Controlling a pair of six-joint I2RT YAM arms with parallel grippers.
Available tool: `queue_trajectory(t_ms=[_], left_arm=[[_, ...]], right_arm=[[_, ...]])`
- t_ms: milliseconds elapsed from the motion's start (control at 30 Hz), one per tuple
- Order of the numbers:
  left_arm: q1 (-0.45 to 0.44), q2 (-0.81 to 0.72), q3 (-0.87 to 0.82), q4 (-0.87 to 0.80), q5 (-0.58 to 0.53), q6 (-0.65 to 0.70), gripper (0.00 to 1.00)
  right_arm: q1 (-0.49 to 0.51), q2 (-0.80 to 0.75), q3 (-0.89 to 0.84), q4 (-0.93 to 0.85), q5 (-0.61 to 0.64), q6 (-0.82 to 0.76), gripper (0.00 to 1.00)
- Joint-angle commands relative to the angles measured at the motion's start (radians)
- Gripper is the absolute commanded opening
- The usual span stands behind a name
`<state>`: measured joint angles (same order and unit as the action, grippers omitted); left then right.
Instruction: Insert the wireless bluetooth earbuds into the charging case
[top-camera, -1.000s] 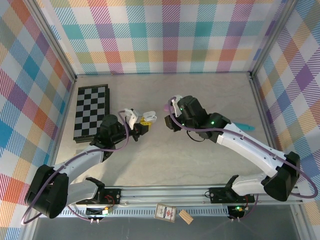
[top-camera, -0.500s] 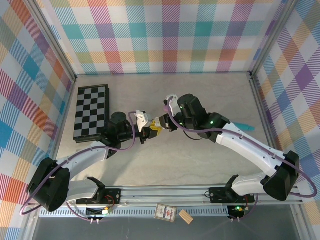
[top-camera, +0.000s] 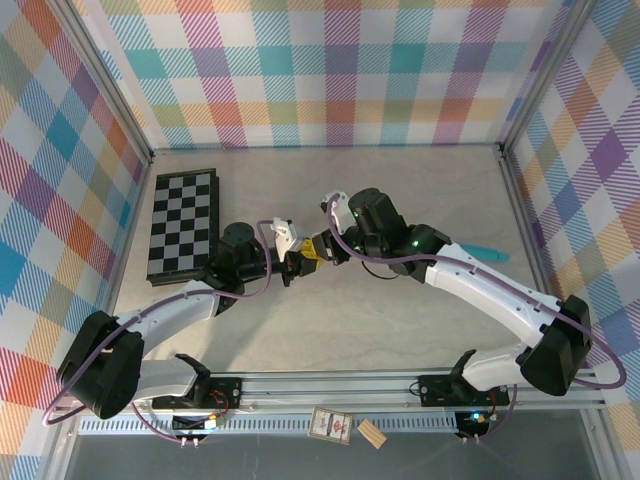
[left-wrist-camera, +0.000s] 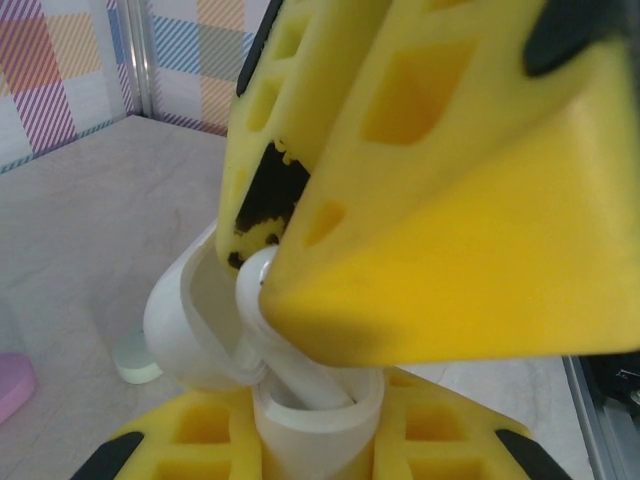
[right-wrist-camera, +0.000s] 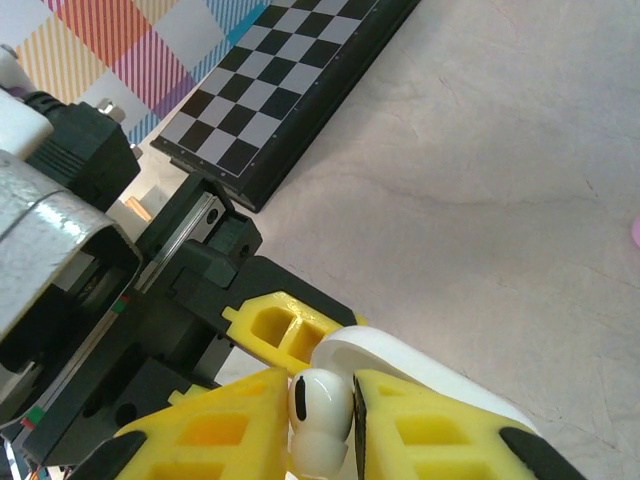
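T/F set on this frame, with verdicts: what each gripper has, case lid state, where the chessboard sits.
1. The right gripper is shut on an earbud. True.
2. The left gripper is open and empty. False: it is shut on the charging case.
3. The case lid is open. True.
4. The chessboard lies on the right half of the table. False: it lies on the left side.

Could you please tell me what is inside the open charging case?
An earbud, pinched by the right end effector, reaches down into the case. Its yellow fingers cover the rest of the interior, so whether another earbud sits inside cannot be seen.
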<state>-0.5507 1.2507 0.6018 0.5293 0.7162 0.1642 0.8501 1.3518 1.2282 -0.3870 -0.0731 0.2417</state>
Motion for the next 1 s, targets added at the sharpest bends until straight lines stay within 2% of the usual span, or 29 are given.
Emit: queue_trajectory(t_ms=[0, 267, 500, 867, 967], left_arm=[[-0.009, 0.003, 0.035, 0.068, 0.020, -0.022, 0.19], [-0.009, 0.002, 0.036, 0.103, 0.029, -0.055, 0.19], [-0.009, 0.008, 0.043, 0.109, 0.033, -0.066, 0.19], [-0.006, 0.031, 0.034, 0.134, 0.030, -0.080, 0.18], [-0.006, 0.030, 0.032, 0.142, 0.034, -0.084, 0.18]], right_arm=[[-0.004, 0.012, 0.000, 0.011, -0.021, -0.019, 0.24], [-0.004, 0.020, -0.001, -0.021, 0.012, -0.044, 0.27], [-0.005, -0.008, 0.013, -0.039, 0.057, -0.063, 0.35], [-0.006, -0.098, -0.020, -0.001, 0.082, -0.059, 0.57], [-0.006, -0.121, -0.054, 0.018, 0.141, -0.058, 0.71]])
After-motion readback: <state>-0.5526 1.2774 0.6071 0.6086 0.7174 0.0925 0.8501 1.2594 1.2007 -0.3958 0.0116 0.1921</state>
